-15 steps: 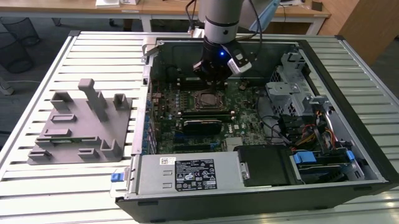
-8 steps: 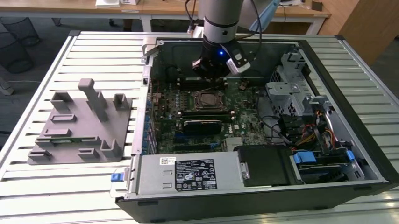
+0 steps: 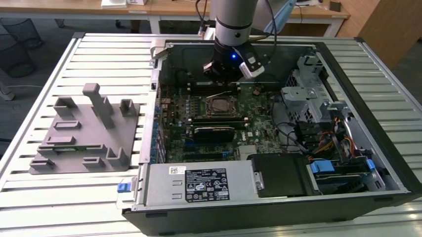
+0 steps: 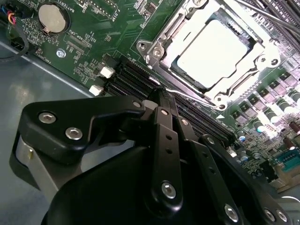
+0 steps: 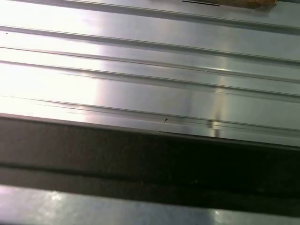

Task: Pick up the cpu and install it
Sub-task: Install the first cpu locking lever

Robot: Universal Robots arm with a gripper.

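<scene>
With the cpu (image 4: 213, 49) seated in its socket (image 4: 159, 44), my hand (image 4: 161, 101) hangs beside it. Its fingers are together, holding nothing. Judged risk: the unlatched frame leaves the cpu loose.

grey plastic fixture (image 3: 86, 133) with upright posts lies on the slatted table (image 3: 59, 197) — beside the open computer case (image 3: 369, 148).

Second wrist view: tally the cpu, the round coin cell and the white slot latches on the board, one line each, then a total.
cpu: 1
coin cell: 1
white slot latches: 2
Total: 4
</scene>
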